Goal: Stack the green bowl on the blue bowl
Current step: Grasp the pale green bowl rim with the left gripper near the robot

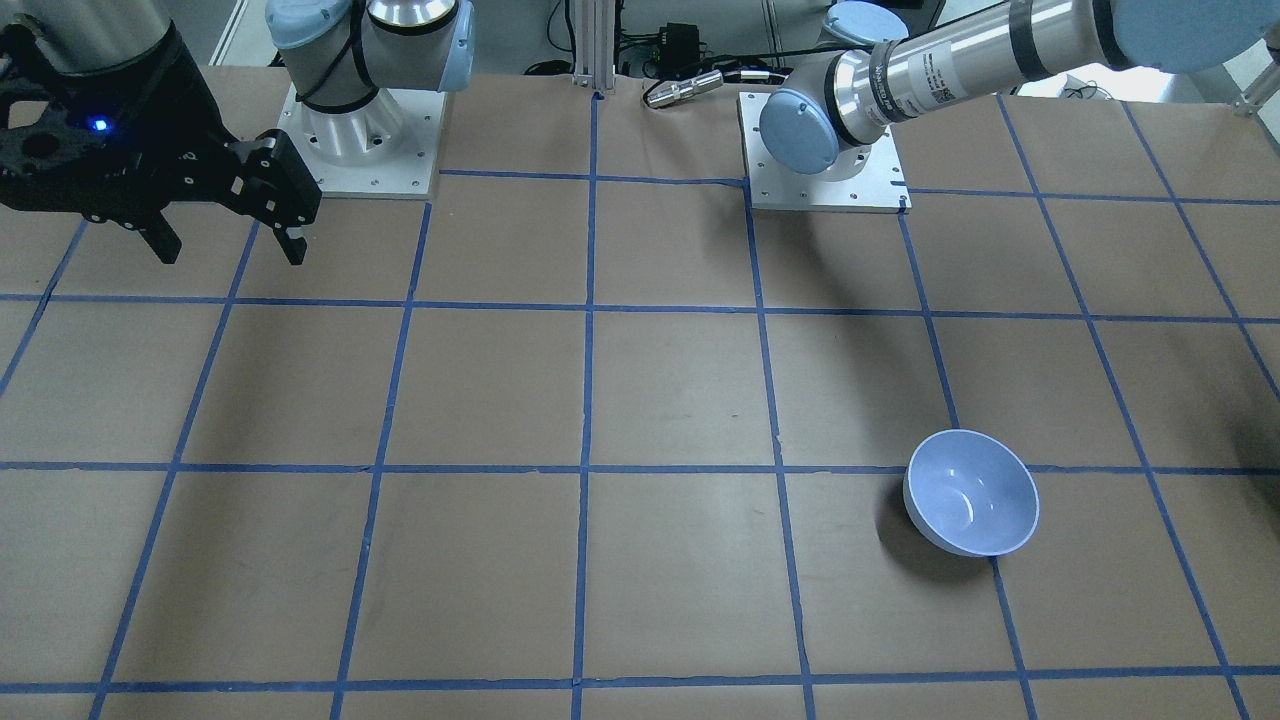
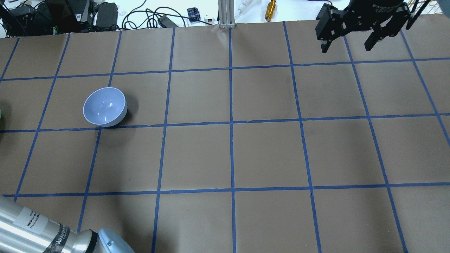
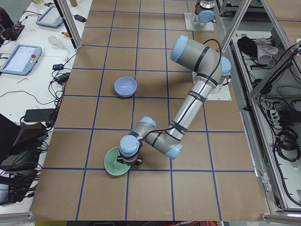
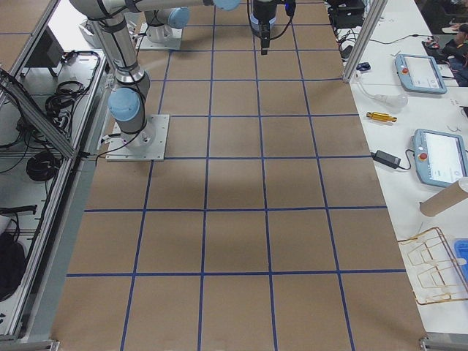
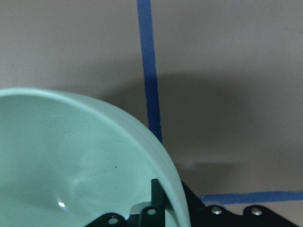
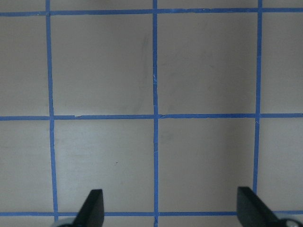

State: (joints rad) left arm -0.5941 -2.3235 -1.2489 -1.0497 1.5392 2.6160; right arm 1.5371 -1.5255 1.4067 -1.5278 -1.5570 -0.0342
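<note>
The green bowl (image 3: 114,163) sits near the table's left end and fills the lower left of the left wrist view (image 5: 71,165). My left gripper (image 3: 128,159) is at its rim, one finger (image 5: 156,191) inside the wall and the other outside, shut on it. The bowl looks slightly tilted. The blue bowl (image 1: 972,492) stands upright and empty on the paper, about two grid squares from the green one (image 2: 104,106) (image 3: 125,86). My right gripper (image 1: 232,252) hangs open and empty high over the far right of the table (image 2: 345,48) (image 6: 171,208).
The table is brown paper with a blue tape grid (image 2: 231,123). Two arm bases (image 1: 362,140) (image 1: 822,165) stand at the robot's edge. Cables and power bricks (image 2: 105,14) lie beyond the far edge. Teach pendants (image 3: 21,59) and a wire rack (image 4: 439,267) lie on the side bench.
</note>
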